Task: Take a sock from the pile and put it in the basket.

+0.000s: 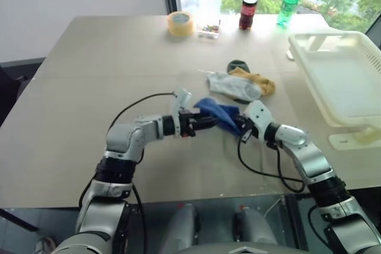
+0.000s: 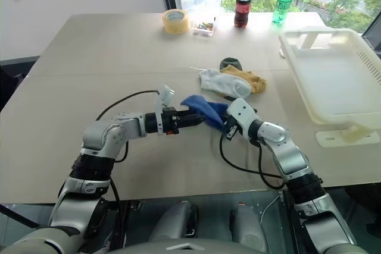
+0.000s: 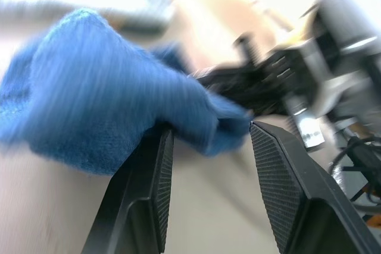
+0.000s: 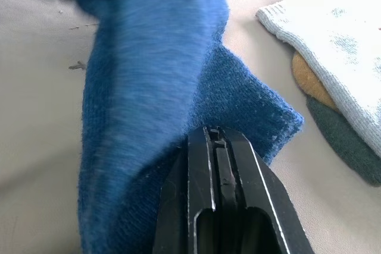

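Here, pinching royal blue knitted sock [image 1: 215, 113] in clenched right end effector [image 1: 240, 124]; left end effector [image 1: 209, 121] gaping around its other end.

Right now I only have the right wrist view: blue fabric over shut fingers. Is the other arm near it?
Observer: Yes. The left gripper sits right at the blue sock, fingers apart around one end, while the right gripper pinches the other.
Operator: Where is the basket?
Observer: The basket stands on the table's right side, beyond the right arm, with nothing in it.
Operator: What is left of the pile?
Observer: The pile lies just past the grippers: a white, a mustard and a dark sock.
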`<state>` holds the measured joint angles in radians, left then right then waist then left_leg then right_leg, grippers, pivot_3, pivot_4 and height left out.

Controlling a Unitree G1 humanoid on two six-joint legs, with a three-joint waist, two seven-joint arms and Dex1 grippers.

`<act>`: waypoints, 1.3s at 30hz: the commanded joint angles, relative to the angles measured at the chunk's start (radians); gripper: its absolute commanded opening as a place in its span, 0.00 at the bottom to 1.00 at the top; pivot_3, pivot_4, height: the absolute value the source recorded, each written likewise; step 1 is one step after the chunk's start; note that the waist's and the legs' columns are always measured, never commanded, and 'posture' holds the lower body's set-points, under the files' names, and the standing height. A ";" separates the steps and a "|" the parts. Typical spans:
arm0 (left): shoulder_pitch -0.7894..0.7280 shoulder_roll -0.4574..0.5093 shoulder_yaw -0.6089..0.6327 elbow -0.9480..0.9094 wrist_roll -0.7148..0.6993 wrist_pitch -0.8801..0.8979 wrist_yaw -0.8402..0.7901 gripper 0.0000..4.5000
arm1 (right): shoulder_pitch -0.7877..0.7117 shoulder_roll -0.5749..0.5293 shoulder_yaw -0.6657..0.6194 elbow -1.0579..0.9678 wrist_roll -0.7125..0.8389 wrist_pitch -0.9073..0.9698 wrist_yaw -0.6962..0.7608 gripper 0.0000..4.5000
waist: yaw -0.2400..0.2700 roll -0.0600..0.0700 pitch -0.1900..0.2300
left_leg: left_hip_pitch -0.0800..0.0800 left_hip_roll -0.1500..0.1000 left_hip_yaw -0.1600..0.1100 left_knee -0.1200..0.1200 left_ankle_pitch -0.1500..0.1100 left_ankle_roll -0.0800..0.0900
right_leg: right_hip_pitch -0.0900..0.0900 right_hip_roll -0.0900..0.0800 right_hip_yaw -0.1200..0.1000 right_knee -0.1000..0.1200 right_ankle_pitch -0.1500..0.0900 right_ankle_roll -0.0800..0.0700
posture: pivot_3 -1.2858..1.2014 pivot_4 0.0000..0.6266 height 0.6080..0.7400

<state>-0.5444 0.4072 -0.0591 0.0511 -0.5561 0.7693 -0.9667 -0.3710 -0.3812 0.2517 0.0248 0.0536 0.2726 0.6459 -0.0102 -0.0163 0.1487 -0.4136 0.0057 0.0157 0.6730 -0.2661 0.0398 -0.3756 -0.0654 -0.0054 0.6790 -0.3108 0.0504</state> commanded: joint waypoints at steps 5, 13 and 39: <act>-0.017 0.043 -0.097 0.082 0.119 -0.179 -0.110 0.48 | 0.064 -0.003 0.021 -0.015 -0.025 0.035 -0.001 0.02 | -0.003 0.000 0.000 | 0.000 0.000 0.000 0.000 0.000 0.000 | 0.000 0.001 0.001 0.000 0.000 0.000 | 0.52 0.24 1.00; -0.022 0.182 -0.058 0.198 0.144 -0.136 -0.165 0.48 | 0.077 -0.005 0.034 -0.038 -0.047 0.040 -0.005 0.02 | -0.003 0.000 0.000 | 0.000 0.000 0.001 0.000 0.000 0.000 | -0.001 0.002 0.000 0.000 0.000 0.000 | 0.52 0.24 1.00; -0.257 0.075 -0.024 0.532 0.174 -0.175 -0.336 0.54 | 0.096 0.010 0.024 -0.072 -0.058 0.051 -0.015 0.00 | -0.003 0.000 0.000 | -0.001 0.001 0.001 0.001 0.000 0.000 | -0.001 0.003 0.000 0.001 0.000 0.000 | 0.52 0.24 1.00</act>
<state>-0.7840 0.4811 -0.1139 0.5924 -0.3718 0.6325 -1.2892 -0.3078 -0.3673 0.2550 -0.0633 0.0046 0.2951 0.6215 -0.0131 -0.0166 0.1486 -0.4141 0.0063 0.0171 0.6744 -0.2663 0.0402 -0.3769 -0.0627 -0.0049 0.6803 -0.3108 0.0504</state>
